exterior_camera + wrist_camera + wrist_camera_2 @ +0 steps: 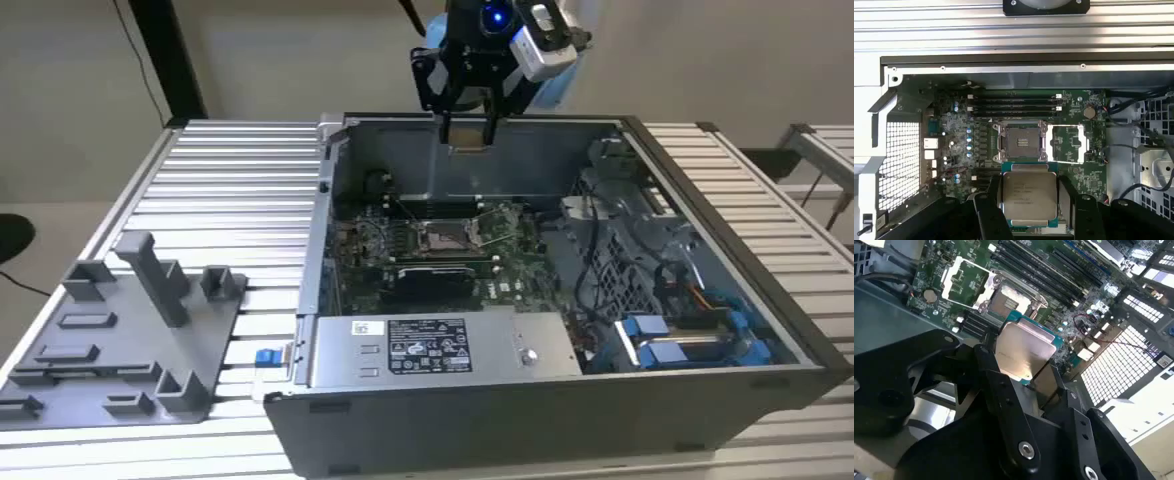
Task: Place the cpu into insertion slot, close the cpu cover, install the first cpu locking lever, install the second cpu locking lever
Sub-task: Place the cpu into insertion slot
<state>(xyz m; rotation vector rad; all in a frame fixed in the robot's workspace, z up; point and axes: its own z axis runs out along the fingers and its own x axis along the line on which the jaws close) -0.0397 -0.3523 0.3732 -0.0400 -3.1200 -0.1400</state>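
Silvery metal shows between black fingers in the exterior view. My gripper (pixel 469 138) hangs above the open case (pixel 534 420), near its far wall, clamped on the cpu (pixel 467 130) by two opposite edges. The slot (pixel 441 237) lies well below the tool, out on the board (pixel 514 285), so the chip is not seated. I judge that this height keeps the chip clear of the case wall.

In the second wrist view the cpu (pixel 1026 347) sits flat between my fingers (pixel 994 375). They pinch it only at the rim, so neither face is pressed and the underside stays free to meet the pins. Beyond the fingertips the slot (pixel 1008 300) shows its brownish pin field bare. The cover (pixel 965 280) is swung fully open to one side of the slot, leaving the socket open from above.

In the first wrist view the cpu (pixel 1029 192) turns its grey top to the camera, and my fingers (pixel 990 215) flank it on either side. Its edges run parallel to those of the slot (pixel 1021 142), which lies straight ahead of the fingertips, so the chip looks already squared to the socket. The cover (pixel 1069 145) lies flat beside the slot, off the pins. The memory slots (pixel 1014 105) run across the board past the socket, farther from the tool.
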